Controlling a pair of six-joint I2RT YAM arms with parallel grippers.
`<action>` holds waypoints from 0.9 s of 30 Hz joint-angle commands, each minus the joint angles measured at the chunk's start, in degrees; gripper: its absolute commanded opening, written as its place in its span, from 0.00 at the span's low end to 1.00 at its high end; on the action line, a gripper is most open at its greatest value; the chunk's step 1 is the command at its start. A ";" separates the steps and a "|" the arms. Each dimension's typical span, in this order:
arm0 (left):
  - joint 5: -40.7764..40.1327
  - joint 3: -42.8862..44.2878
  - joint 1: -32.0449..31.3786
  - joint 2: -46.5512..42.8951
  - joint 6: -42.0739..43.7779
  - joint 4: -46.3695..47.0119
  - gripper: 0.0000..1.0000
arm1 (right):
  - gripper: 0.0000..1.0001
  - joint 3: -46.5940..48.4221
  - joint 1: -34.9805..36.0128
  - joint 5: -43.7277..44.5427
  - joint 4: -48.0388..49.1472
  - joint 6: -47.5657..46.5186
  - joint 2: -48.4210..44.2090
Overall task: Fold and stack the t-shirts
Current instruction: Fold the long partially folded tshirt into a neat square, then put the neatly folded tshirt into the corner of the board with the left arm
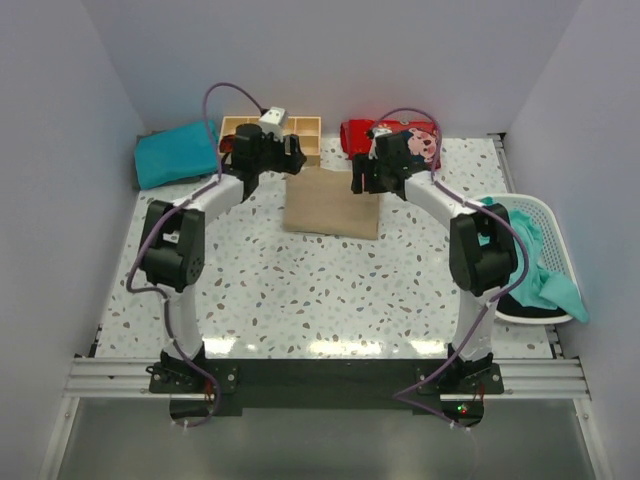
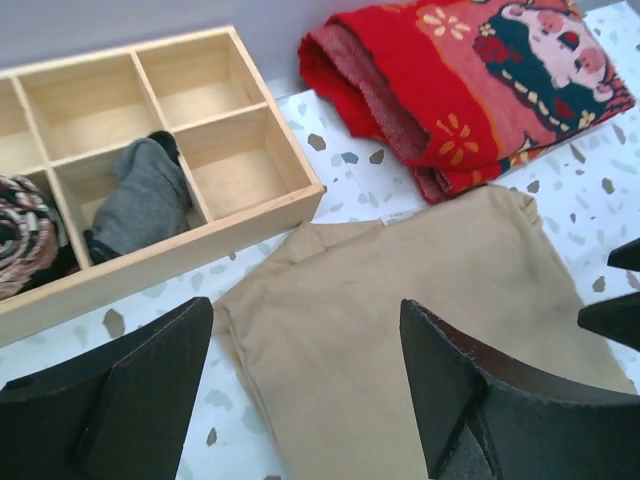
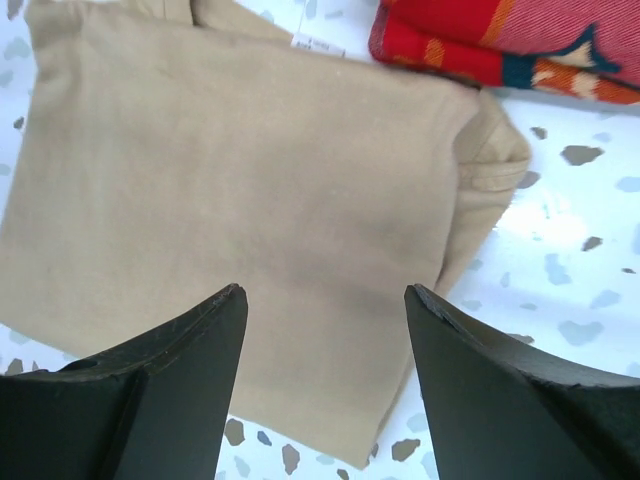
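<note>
We see a speckled table [image 1: 300,300] with the arms reaching toward its far side. At its right edge sits a white basket [image 1: 548,212] with a teal t-shirt [image 1: 545,275] crumpled inside and spilling over the rim. A tan t-shirt [image 1: 333,205] lies folded into a flat rectangle at the far middle of the table. Another teal t-shirt [image 1: 175,155] rests folded in the far left corner. Behind the tan one, just beside its far right corner, we find a folded red patterned cloth [image 2: 470,80], and to the left of that a wooden tray [image 2: 200,235] with compartments.

The left gripper [image 2: 305,310] hovers over the tan shirt's left part, its jaws spread apart and holding nothing. The right gripper [image 3: 325,290] hangs above the shirt's right part, its jaws likewise wide apart and empty.

In one compartment of the tray lies a small grey cloth [image 2: 145,195].
</note>
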 commanded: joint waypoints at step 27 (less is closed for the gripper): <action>23.91 -15.96 1.82 9.06 -16.64 17.19 0.79 | 0.69 -10.71 -0.47 4.13 -0.67 0.93 -5.97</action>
